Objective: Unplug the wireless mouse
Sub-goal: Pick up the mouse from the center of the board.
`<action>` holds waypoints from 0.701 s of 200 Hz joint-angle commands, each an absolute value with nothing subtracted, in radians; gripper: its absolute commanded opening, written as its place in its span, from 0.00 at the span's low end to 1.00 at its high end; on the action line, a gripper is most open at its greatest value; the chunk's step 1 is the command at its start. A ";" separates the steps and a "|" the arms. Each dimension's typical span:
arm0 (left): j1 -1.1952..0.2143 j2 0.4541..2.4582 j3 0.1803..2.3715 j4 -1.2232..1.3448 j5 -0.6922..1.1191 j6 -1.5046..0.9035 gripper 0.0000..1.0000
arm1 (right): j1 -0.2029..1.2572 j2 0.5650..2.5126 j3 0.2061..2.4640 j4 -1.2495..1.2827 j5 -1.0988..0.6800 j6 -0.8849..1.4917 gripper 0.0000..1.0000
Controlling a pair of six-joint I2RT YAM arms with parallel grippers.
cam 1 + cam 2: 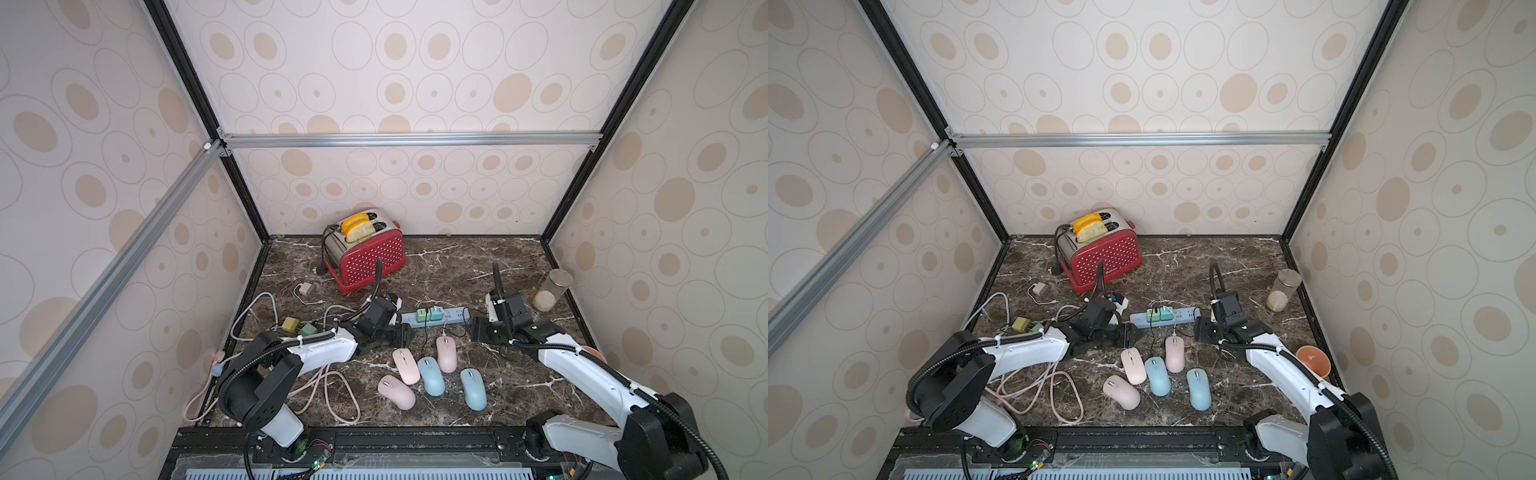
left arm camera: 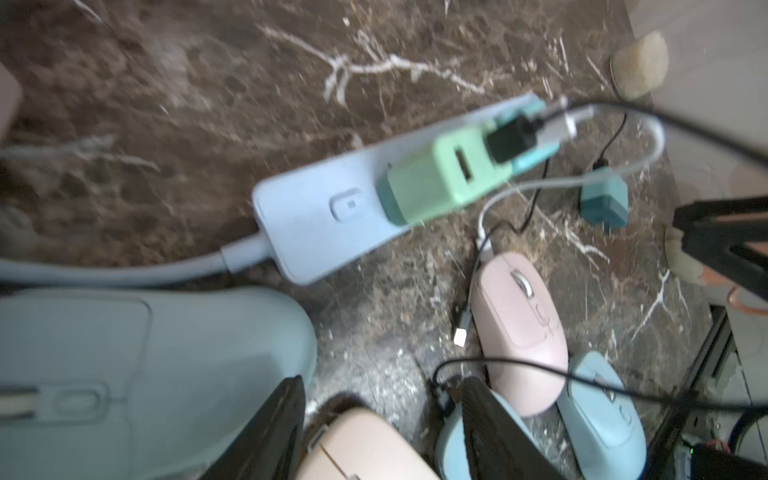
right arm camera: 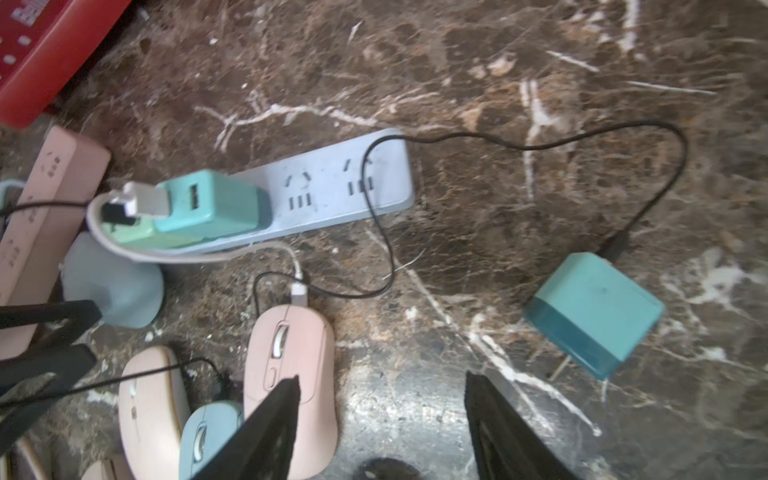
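Scanning both top views: found pale-blue plastic power strip [image 1: 436, 316] mid-table on dark marble tabletop [image 1: 457, 266], long pink wireless mouse [image 1: 446, 354] at its six o'clock. Placed left gripper [image 1: 406, 335] at the mouse's ten o'clock, right gripper [image 1: 1200, 330] at its two o'clock, both apart from it.

Checking left wrist view: saw jaws parted, nothing between, same mouse [image 2: 519, 328] beyond them.

Checking right wrist view: saw jaws spread and empty. Spotted white plastic connector [image 3: 299, 296] seated in the mouse's nose, thin white cable [image 3: 187, 258] running back toward the strip.

Judged best: pin mouse body with one gripper, pinch connector shell rather than cable with the other, pull straight along the mouse's axis. Avoid snagging loose teal charger block [image 3: 594, 316] and its black lead [image 3: 540, 143].
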State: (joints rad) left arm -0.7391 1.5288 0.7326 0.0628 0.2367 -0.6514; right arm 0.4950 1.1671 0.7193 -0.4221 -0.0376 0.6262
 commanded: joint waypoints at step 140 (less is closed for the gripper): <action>-0.935 0.951 0.639 -0.353 -0.161 -0.694 0.99 | 1.053 1.324 0.688 -0.442 -0.009 0.705 0.76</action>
